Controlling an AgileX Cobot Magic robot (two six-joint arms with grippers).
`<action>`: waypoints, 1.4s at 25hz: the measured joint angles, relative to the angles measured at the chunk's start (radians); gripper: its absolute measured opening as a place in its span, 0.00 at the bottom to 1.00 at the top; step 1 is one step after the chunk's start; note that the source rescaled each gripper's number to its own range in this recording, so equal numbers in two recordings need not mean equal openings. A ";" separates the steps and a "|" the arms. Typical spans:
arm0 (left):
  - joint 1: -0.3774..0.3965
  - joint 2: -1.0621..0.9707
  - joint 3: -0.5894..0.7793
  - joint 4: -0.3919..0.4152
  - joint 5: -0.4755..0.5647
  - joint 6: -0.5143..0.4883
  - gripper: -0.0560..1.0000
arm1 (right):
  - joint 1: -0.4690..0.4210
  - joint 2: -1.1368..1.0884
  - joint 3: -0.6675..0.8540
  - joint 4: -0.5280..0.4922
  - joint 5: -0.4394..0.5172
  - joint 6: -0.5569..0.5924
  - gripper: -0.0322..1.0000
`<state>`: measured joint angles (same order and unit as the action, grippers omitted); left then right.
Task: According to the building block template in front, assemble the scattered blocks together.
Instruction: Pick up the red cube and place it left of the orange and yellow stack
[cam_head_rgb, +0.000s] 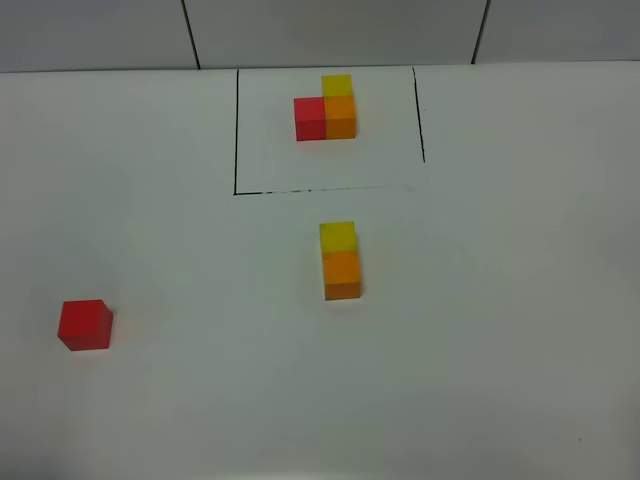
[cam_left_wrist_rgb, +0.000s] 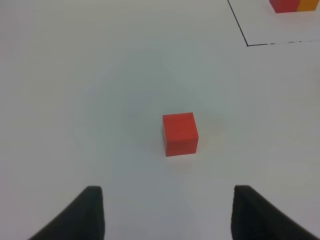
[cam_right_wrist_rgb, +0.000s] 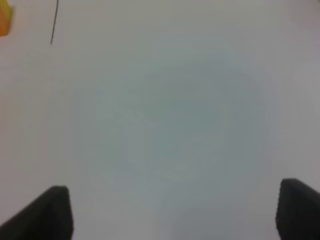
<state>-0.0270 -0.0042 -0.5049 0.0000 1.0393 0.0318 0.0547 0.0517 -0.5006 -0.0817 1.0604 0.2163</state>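
Note:
The template (cam_head_rgb: 327, 106) is an L of red, orange and yellow cubes inside a thin black drawn rectangle at the back middle. In front of it, outside the frame, a yellow cube (cam_head_rgb: 337, 236) touches an orange cube (cam_head_rgb: 342, 274), in a line. A lone red cube (cam_head_rgb: 85, 324) sits at the front left. In the left wrist view the red cube (cam_left_wrist_rgb: 180, 133) lies ahead of my left gripper (cam_left_wrist_rgb: 167, 215), which is open and empty. My right gripper (cam_right_wrist_rgb: 175, 212) is open over bare table. Neither gripper shows in the exterior view.
The white table (cam_head_rgb: 500, 320) meets a pale panelled wall (cam_head_rgb: 330, 30) at the back. The template's corner (cam_left_wrist_rgb: 292, 5) and frame line (cam_left_wrist_rgb: 240, 30) show in the left wrist view. An orange cube's edge (cam_right_wrist_rgb: 4, 19) shows in the right wrist view.

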 joint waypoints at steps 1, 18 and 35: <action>0.000 0.000 0.000 0.000 0.000 0.000 0.28 | 0.000 0.000 0.000 0.000 0.000 -0.002 0.74; 0.000 0.000 0.000 0.000 0.000 -0.001 0.28 | 0.000 0.000 0.001 0.000 0.003 -0.008 0.72; 0.000 0.000 0.000 0.000 0.000 -0.001 0.28 | -0.055 0.000 0.001 0.000 0.003 -0.008 0.71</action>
<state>-0.0270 -0.0042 -0.5049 0.0000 1.0393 0.0308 0.0000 0.0517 -0.4998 -0.0821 1.0633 0.2083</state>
